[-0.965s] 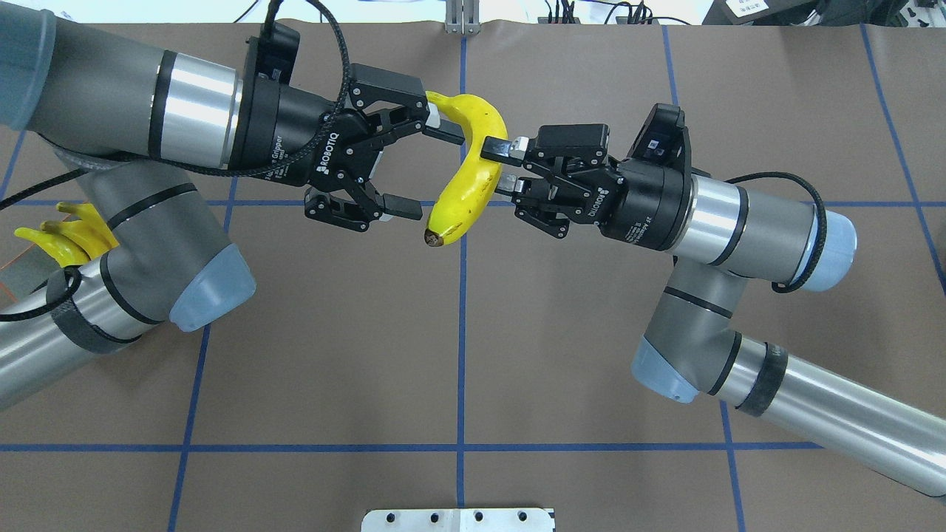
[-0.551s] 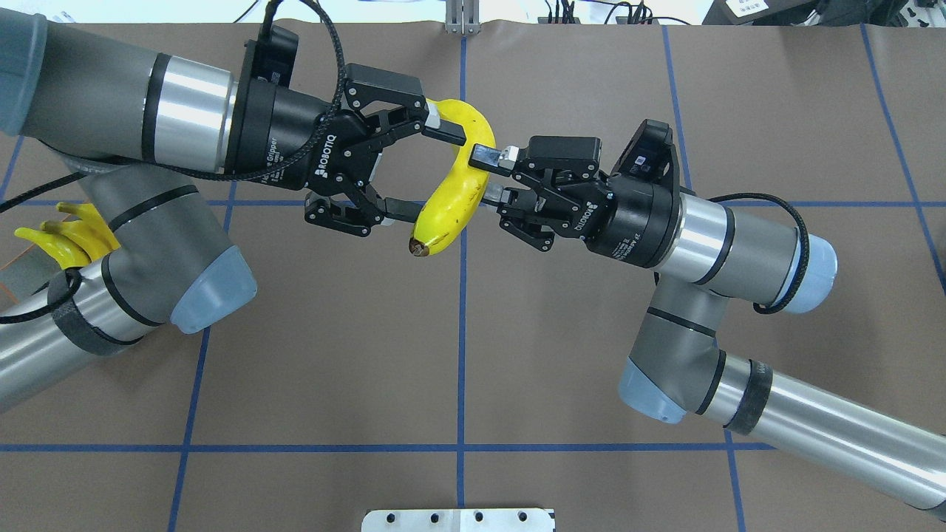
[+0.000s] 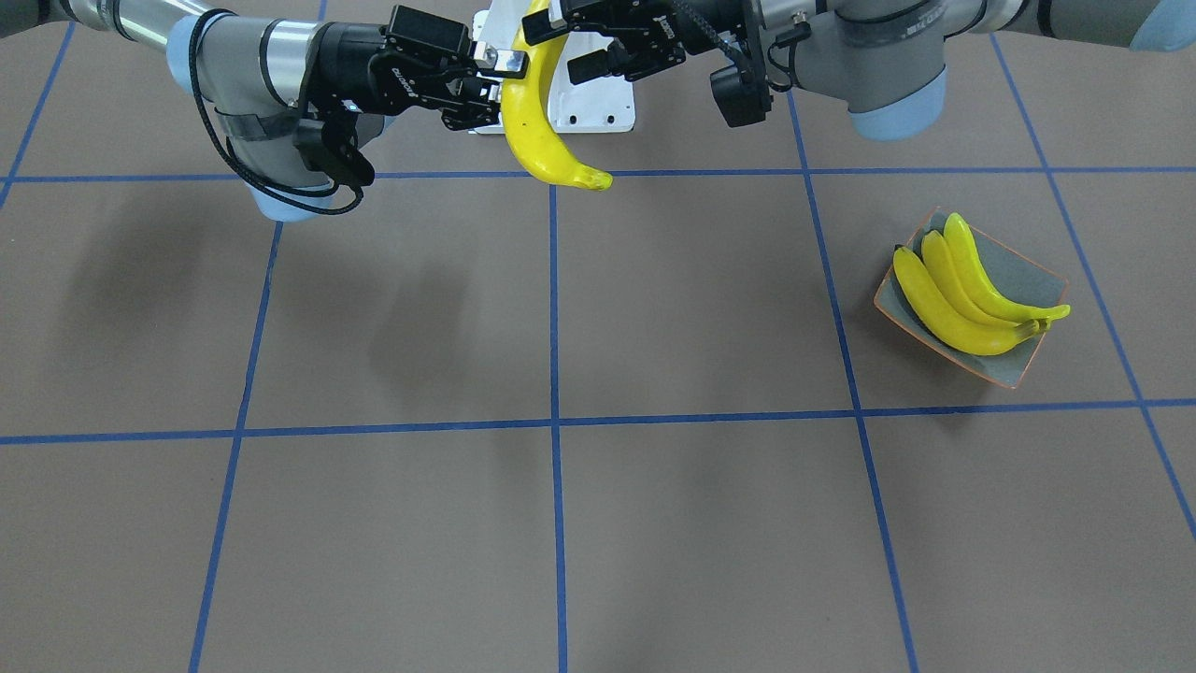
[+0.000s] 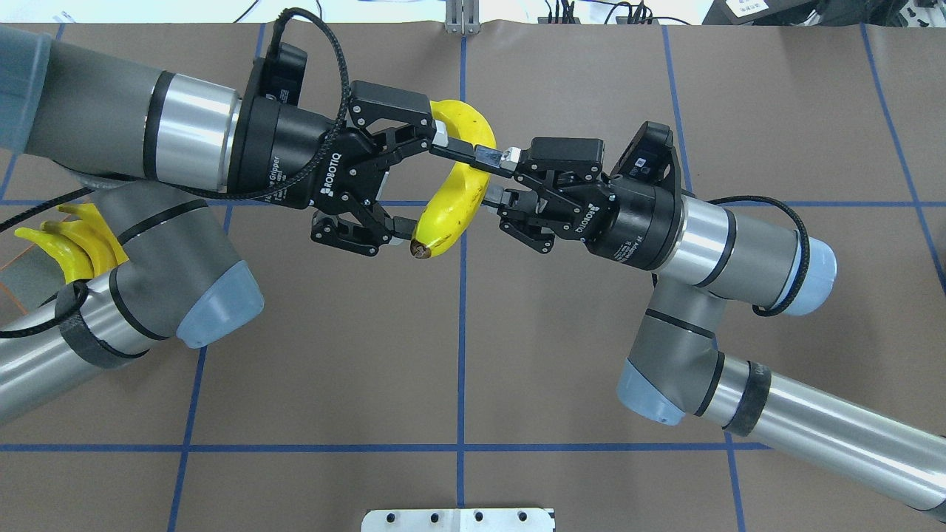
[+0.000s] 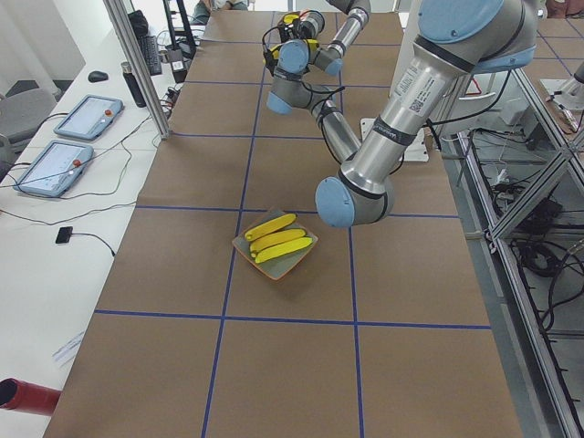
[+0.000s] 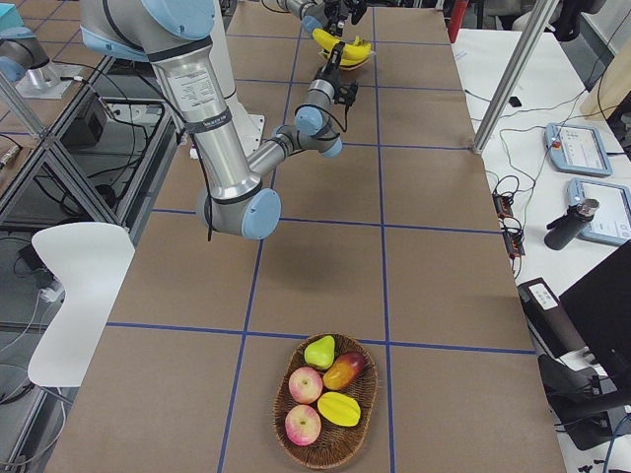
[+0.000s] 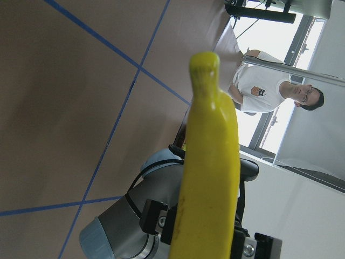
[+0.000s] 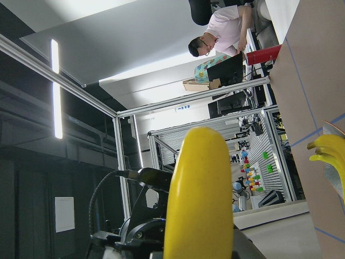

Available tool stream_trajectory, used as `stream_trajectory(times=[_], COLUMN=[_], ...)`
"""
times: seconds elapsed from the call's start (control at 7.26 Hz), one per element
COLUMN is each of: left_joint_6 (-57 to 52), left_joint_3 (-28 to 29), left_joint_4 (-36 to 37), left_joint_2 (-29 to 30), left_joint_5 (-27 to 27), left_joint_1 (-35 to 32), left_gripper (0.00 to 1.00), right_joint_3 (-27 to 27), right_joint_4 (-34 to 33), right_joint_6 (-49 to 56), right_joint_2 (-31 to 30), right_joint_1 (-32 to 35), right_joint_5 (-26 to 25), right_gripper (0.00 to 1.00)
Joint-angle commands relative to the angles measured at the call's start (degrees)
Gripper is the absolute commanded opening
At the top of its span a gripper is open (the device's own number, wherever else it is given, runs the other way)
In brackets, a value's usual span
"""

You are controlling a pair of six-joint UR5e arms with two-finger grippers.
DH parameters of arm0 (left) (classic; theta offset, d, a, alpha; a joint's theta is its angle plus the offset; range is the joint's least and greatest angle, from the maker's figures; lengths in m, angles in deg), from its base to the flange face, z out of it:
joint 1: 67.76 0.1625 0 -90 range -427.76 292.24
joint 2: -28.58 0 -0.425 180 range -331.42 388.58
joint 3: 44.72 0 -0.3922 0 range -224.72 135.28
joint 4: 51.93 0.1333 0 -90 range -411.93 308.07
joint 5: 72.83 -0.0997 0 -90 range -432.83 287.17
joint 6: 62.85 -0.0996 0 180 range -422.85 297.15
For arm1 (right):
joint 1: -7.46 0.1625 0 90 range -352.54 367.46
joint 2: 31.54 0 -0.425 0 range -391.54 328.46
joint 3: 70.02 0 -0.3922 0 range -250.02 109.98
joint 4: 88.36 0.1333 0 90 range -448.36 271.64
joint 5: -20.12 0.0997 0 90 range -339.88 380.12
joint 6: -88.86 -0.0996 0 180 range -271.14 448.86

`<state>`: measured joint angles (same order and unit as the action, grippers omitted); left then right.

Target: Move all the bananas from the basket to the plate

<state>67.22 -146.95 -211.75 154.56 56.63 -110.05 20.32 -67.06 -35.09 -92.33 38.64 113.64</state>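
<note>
Held banana [image 4: 460,193]: yellow, with a dark brown tip.
Bananas on the plate [image 3: 962,301]: bright glossy yellow.
Plate [image 3: 1026,273]: grey-green, with a thin orange rim.
Table [image 4: 562,369]: brown, crossed by a grid of blue lines.
Left gripper [image 4: 442,191]: black, with white lettering.
Right gripper [image 4: 484,177]: black, with white lettering.
Arms [image 4: 192,133]: grey and silver, with pale blue caps.
Basket [image 6: 280,426]: brown wicker, holding green, red and yellow fruit.

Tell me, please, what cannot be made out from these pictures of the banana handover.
Overhead: the left arm hides most of the plate; its bananas cannot be counted there.
Wrist views: the held banana covers part of both frames, hiding where it is gripped.
Exterior right: the basket's other fruit could hide a banana underneath.
Exterior left: the handover is too far and small.
</note>
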Motion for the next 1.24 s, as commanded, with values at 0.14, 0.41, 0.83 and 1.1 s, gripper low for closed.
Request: stream_trajectory(times=[0.14,0.41,0.83,1.1], left_joint_6=[0.01,0.01,0.01,-0.08], left_joint_3=[-0.61,-0.61,-0.7,-0.7], left_joint_4=[-0.14,-0.58,-0.93,-1.64], left_joint_2=[0.23,0.23,0.23,-0.04], left_joint_5=[0.0,0.0,0.0,0.09], left_joint_1=[0.54,0.54,0.72,0.72], left_gripper=[0.87,0.67,0.01,0.0], right_joint_3=[0.0,0.0,0.0,0.09], right_joint_4=[0.15,0.32,0.5,0.58], right_joint_6=[-0.06,-0.06,-0.06,0.02], right_joint_2=[-0.02,-0.02,-0.11,-0.2], right_joint_1=[-0.24,-0.24,-0.24,-0.24], right_joint_5=[-0.01,-0.01,0.08,-0.01], right_gripper=[0.0,0.0,0.0,1.0])
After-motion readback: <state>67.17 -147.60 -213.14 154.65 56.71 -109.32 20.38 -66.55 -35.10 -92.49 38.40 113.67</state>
